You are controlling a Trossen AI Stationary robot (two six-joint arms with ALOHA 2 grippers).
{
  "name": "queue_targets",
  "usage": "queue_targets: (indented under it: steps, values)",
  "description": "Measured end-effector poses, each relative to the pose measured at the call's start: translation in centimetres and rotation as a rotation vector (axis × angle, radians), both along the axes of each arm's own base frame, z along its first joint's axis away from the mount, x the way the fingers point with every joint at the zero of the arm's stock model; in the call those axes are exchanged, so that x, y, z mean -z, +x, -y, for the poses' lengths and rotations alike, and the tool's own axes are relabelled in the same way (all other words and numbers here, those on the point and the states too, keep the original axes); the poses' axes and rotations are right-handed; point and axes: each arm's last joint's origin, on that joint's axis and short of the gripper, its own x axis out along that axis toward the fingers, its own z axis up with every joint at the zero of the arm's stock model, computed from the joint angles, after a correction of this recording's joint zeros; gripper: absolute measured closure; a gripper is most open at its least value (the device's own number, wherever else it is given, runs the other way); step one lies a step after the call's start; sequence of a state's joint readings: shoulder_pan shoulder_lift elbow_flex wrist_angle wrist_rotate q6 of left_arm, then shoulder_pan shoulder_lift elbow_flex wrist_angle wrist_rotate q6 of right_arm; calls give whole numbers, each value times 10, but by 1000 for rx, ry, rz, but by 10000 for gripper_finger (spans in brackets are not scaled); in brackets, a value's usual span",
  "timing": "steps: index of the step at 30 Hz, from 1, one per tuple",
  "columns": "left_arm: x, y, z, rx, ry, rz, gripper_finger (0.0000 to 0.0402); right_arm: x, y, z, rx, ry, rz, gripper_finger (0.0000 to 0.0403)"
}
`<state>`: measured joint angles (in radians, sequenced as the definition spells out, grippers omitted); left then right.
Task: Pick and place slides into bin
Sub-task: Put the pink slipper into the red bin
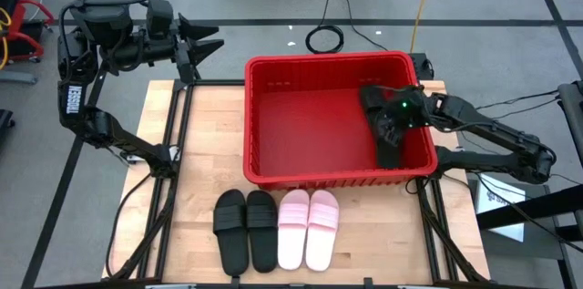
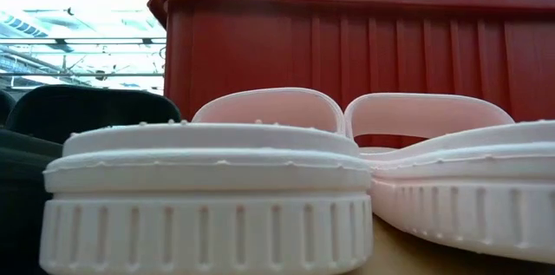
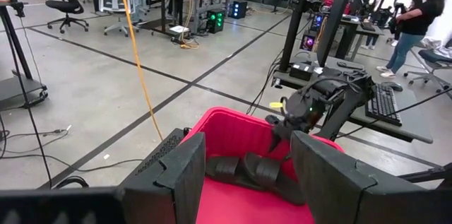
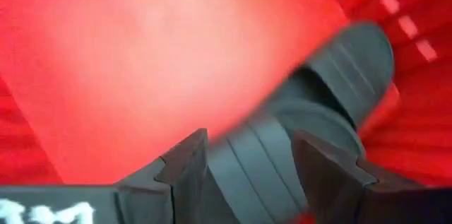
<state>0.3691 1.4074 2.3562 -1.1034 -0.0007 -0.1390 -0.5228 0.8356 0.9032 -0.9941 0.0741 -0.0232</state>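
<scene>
While the left end effector [image 1: 202, 50] waits open and empty behind the tabletop [image 1: 209, 116], the right end effector [image 1: 390, 134] hangs inside the red bin [image 1: 273, 75], fingers spread astride a black slide [image 4: 311, 118], apparently releasing it.

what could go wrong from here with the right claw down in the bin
1. The right claw sits low inside the red bin, close to its right wall; lifting out at an angle might clip the rim.
2. A black slide lies between its open fingers; if the strap catches a finger, the slide could be dragged back out.
3. Two black slides and two pink slides lie tightly side by side, so picking one may nudge its neighbour.
</scene>
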Motion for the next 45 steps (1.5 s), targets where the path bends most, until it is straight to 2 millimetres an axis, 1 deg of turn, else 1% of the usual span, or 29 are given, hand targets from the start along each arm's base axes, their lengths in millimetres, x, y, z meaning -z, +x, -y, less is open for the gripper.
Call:
queue_targets:
  steps: [4, 9, 14, 17, 22, 28, 33, 36, 39, 42, 45]
  values:
    - [0, 0, 0, 9, -2, 1, 197, -13, 10, 3, 43, 32, 196, 207]
    - [0, 0, 2, 64, -7, 2, 197, -34, 27, 8, 65, 108, 533, 209]
    - [1, -1, 4, 113, -19, -3, 197, -56, 37, 11, 32, 169, 816, 217]
    - [2, -2, 6, 151, -31, -15, 197, -72, 43, 10, -5, 210, 992, 219]
    - [2, -5, 9, 217, -37, -13, 197, -103, 48, 2, -109, 197, 1305, 220]
    - [0, -8, 12, 300, 0, -7, 197, -130, 52, -11, -270, 169, 1593, 220]
    - [-3, -6, 19, 396, -26, 35, 197, -142, 57, -27, -390, 112, 1775, 220]
    - [-7, -4, 29, 461, -29, 75, 197, -148, 60, -39, -461, 62, 1889, 220]
    - [-14, -1, 40, 530, -15, 143, 197, -152, 62, -54, -496, 32, 1996, 220]
    - [-22, 0, 52, 570, 14, 217, 197, -159, 68, -69, -534, 7, 2002, 220]
    - [-25, 1, 62, 582, 37, 254, 197, -169, 80, -82, -527, -7, 1933, 220]
